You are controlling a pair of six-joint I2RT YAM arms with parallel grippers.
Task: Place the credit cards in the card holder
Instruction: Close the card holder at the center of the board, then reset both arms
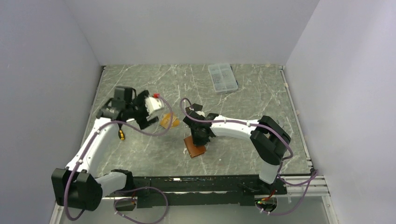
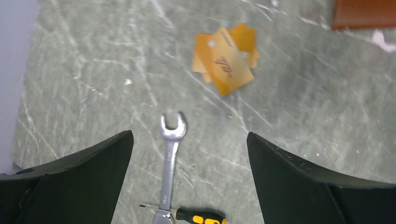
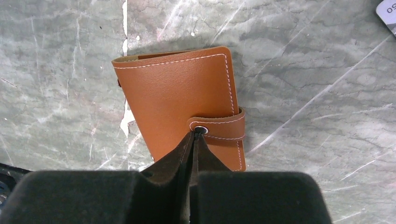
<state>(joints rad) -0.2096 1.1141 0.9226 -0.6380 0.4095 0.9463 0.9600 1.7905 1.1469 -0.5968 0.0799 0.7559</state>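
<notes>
The brown leather card holder point(image 3: 180, 98) lies closed on the table with its snap tab fastened. It also shows in the top view point(image 1: 194, 147). My right gripper point(image 3: 195, 133) is shut, and its tips rest at the snap; it sits over the holder in the top view point(image 1: 200, 135). Orange-tan credit cards point(image 2: 226, 58) lie in a small overlapping pile left of the holder point(image 1: 169, 122). My left gripper point(image 2: 189, 140) is open and empty, hovering near the pile point(image 1: 149, 114). A corner of a pale printed card point(image 3: 387, 11) shows at the edge of the right wrist view. No black card is in view.
A silver wrench point(image 2: 170, 158) and a black-and-yellow screwdriver point(image 2: 201, 216) lie below the left gripper, near the table's left side point(image 1: 121, 135). A clear plastic compartment box point(image 1: 222, 77) sits at the back. White walls enclose the table on three sides.
</notes>
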